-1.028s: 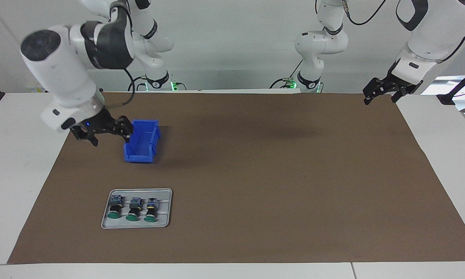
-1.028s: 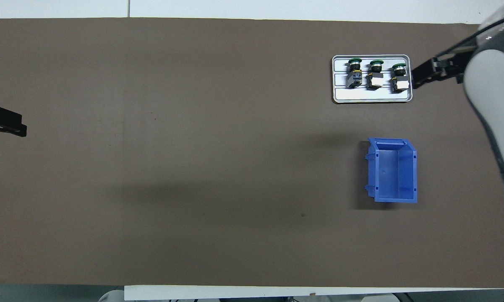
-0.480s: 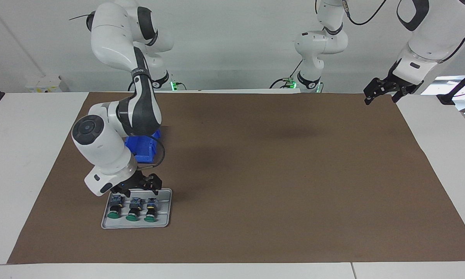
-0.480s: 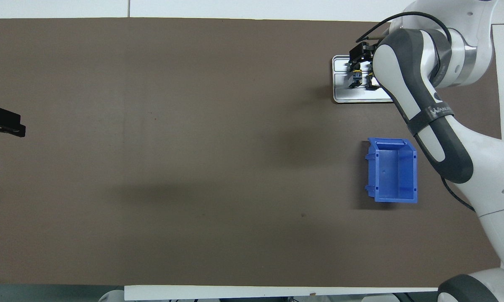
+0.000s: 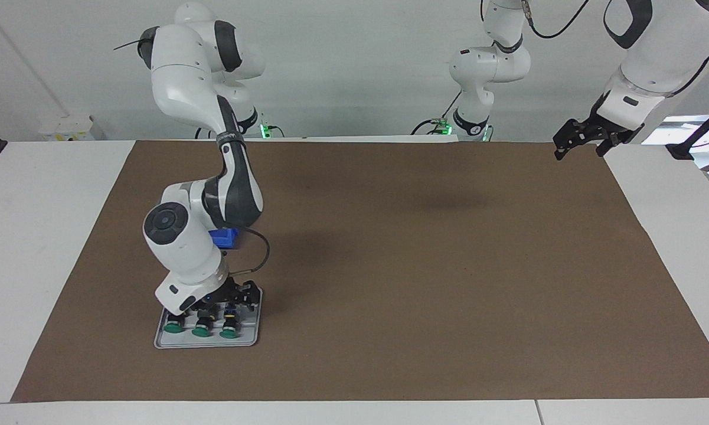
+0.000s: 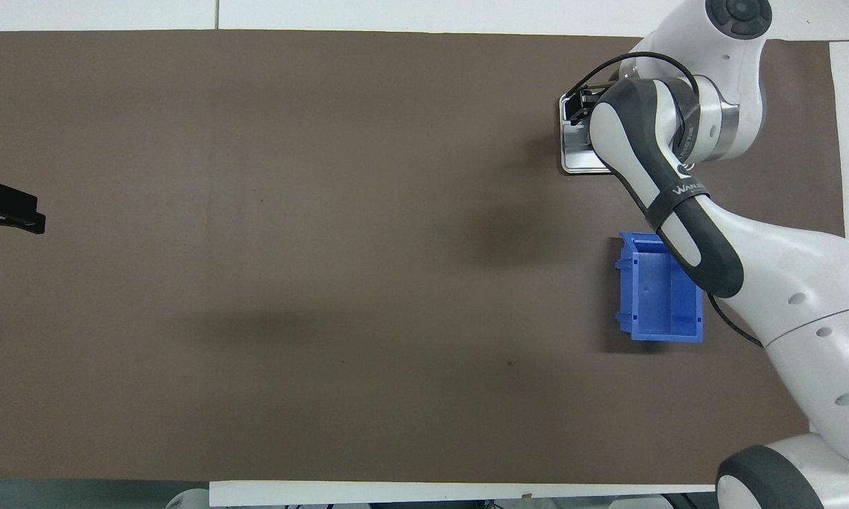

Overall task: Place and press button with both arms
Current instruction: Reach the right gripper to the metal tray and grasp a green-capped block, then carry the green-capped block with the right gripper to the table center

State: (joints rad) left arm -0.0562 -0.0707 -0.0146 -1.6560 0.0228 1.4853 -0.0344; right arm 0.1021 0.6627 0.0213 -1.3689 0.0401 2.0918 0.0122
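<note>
Three buttons lie side by side on a grey tray, green caps pointing away from the robots. My right gripper is low over their rear blocks, at the button toward the left arm's end, jaws apart with nothing held. In the overhead view the right arm covers the buttons; only the tray's corner and the right gripper show. My left gripper hangs open and empty over the middle of the mat's edge at its own end, where that arm waits.
A blue bin stands on the brown mat, nearer to the robots than the tray; the right arm hides most of the bin in the facing view. White table borders the mat.
The right arm moved across from beside the tray and came down onto the buttons. Its jaws have narrowed slightly. The left arm has not moved.
</note>
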